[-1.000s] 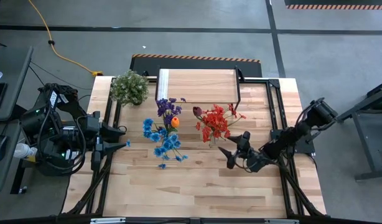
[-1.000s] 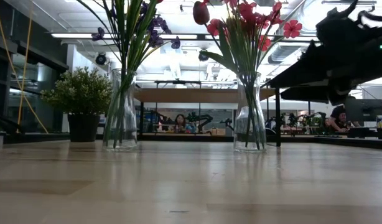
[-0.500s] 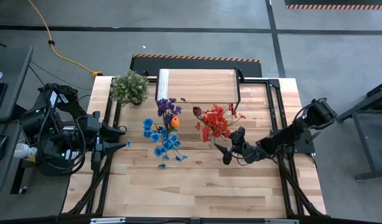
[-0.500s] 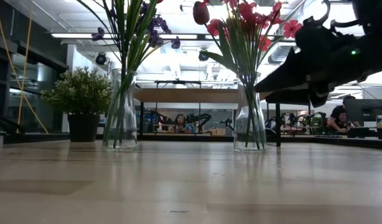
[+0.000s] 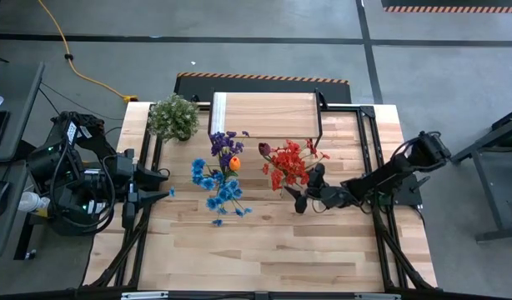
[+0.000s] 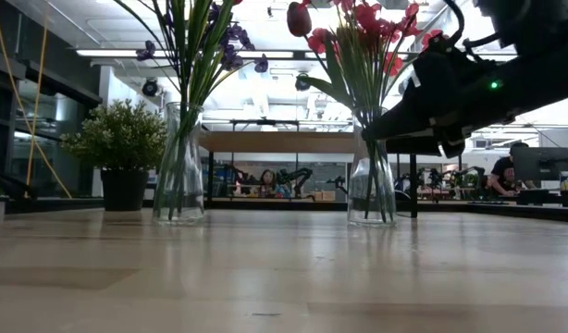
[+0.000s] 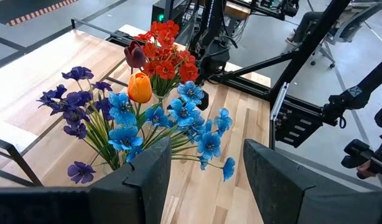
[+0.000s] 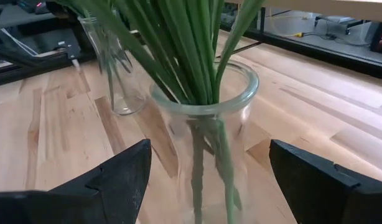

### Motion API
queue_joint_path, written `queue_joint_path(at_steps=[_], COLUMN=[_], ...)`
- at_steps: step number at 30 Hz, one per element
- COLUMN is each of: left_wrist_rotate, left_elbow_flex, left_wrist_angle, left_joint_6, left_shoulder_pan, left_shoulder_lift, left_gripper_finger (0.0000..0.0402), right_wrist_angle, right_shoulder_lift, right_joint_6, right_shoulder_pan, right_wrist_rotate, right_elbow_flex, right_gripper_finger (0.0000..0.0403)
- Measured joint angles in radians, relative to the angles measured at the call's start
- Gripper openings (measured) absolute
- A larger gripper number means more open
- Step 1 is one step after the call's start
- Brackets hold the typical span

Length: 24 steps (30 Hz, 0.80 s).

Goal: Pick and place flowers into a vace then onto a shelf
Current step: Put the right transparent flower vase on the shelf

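right tool (image 5: pixel 300 193) moved in, now at vase (image 8: pixel 206 134) neck.

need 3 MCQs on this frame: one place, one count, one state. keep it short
1. Where is the potted plant?
A. on the shelf
B. on the table left of the shelf
C. on the floor

2. How many glass vases hold flowers?
A. one
B. two
C. three

3. The right hand is:
A. open, at the vase with red flowers
B. shut on a stem
C. parked off the table

Key: B, it stands beside the shelf in the high view; B, the low view shows two, the other with blue and purple blooms; A, the vase sits between spread fingers.
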Motion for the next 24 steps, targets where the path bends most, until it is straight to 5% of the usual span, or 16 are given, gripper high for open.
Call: queue_joint_path(at_steps=[24], left_wrist_rotate=[0.001], left_elbow_flex=[0.0], left_wrist_angle=[0.0], left_joint_6=[0.001], left_shoulder_pan=[0.0], left_shoulder_lift=[0.0], left_gripper_finger=[0.0232], right_wrist_angle=[0.037], right_shoulder_lift=[0.0], right_joint_6=[-0.042], right_shoulder_pan=[-0.099], right_wrist_rotate=[-0.063], right_elbow_flex=[0.0], right_gripper_finger=[0.0314])
